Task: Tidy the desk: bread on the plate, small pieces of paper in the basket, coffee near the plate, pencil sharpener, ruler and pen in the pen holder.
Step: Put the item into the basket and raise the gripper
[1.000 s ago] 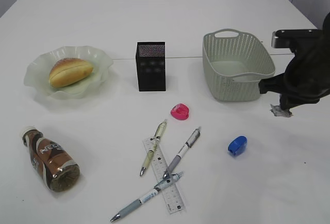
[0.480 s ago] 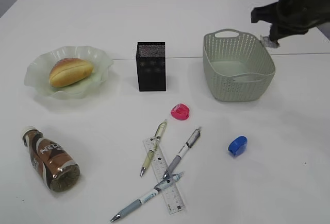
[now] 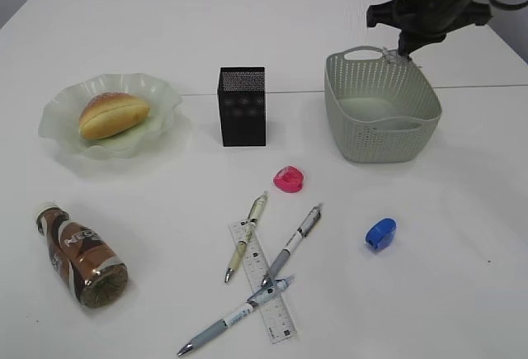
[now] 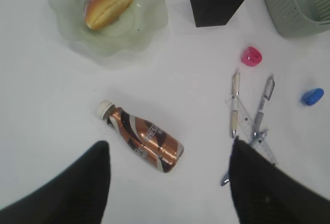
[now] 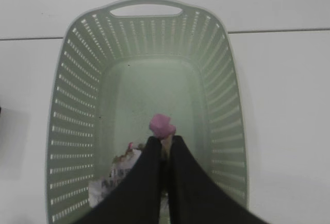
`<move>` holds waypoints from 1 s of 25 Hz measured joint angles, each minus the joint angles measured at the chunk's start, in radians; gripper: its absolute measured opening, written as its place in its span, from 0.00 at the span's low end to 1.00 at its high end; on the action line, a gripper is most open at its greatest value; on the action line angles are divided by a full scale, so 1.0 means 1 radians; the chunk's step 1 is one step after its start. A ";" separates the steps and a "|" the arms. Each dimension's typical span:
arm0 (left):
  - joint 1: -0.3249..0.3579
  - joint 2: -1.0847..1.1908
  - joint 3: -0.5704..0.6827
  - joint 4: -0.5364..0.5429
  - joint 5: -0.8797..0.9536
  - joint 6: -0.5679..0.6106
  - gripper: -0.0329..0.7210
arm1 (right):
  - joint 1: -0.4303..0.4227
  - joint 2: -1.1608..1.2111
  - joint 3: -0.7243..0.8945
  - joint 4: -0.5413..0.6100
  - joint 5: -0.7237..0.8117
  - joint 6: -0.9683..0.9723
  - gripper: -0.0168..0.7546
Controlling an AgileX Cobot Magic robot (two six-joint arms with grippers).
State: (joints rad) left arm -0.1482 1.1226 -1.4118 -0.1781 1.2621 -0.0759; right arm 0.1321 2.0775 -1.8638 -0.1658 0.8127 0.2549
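Observation:
My right gripper [image 3: 401, 54] hangs over the far rim of the grey-green basket [image 3: 379, 140], shut on a small crumpled piece of paper [image 5: 162, 125] that shows pink at the fingertips. More crumpled paper [image 5: 116, 175] lies inside the basket. My left gripper [image 4: 169, 142] is open high above the desk, over the coffee [image 4: 144, 142], which lies on its side. The bread [image 3: 113, 114] sits on the plate [image 3: 161, 95]. Three pens [image 3: 246, 235] and the ruler [image 3: 272, 305] lie crossed at the front. The pen holder [image 3: 242, 106] stands mid-desk.
A pink pencil sharpener [image 3: 289, 179] lies in front of the pen holder and a blue one [image 3: 380, 233] to the right of the pens. The desk [image 3: 462, 276] has a seam line behind the plate and basket.
My right gripper, with the paper in it, rose from the desk right of the basket and swung back and left to above the basket's far rim. The left jaws widened a little.

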 joint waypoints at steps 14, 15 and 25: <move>0.000 0.000 0.000 0.000 0.000 -0.021 0.72 | -0.001 0.152 -0.114 0.007 0.020 -0.020 0.40; 0.000 0.000 0.000 0.000 0.000 -0.021 0.70 | -0.001 0.156 -0.114 0.007 0.020 -0.020 0.49; 0.000 0.000 0.000 0.023 0.000 -0.200 0.68 | -0.001 0.158 -0.185 0.076 0.122 -0.021 0.61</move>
State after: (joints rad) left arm -0.1482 1.1226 -1.4118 -0.1556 1.2621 -0.2760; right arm 0.1315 2.2355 -2.0487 -0.0899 0.9347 0.2342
